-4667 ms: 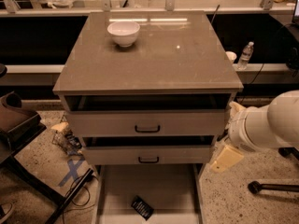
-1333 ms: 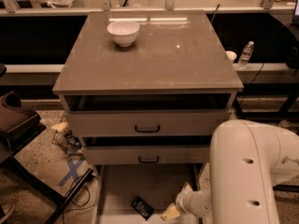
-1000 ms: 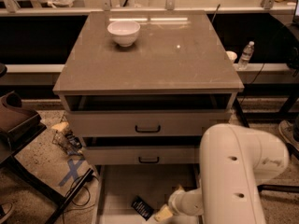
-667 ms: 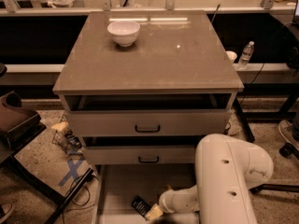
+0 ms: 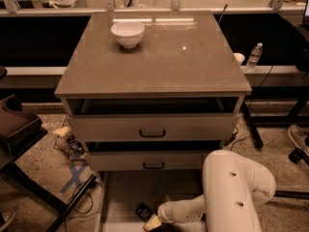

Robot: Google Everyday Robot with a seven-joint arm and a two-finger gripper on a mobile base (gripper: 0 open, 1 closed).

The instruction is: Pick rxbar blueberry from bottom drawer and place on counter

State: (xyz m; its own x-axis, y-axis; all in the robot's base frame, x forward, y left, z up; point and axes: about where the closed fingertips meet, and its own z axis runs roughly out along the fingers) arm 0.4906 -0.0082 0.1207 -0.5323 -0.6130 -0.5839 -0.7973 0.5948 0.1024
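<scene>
The rxbar blueberry (image 5: 143,211) is a small dark bar lying flat on the floor of the open bottom drawer (image 5: 120,192), near its front. My gripper (image 5: 151,222) reaches into the drawer from the right, its pale tip just right of and below the bar, close to touching it. The white arm (image 5: 231,187) bends in front of the cabinet at the lower right. The counter (image 5: 154,50) is the grey-brown top slab above the drawers.
A white bowl (image 5: 127,34) stands at the counter's back left. Two upper drawers with black handles (image 5: 152,133) are slightly ajar. A water bottle (image 5: 254,57) stands on a ledge to the right. A dark chair (image 5: 14,124) and cables lie on the floor at left.
The arm has come down from beside the cabinet into the bottom drawer, and the gripper has slid left until it sits right by the bar. The bar has not moved.
</scene>
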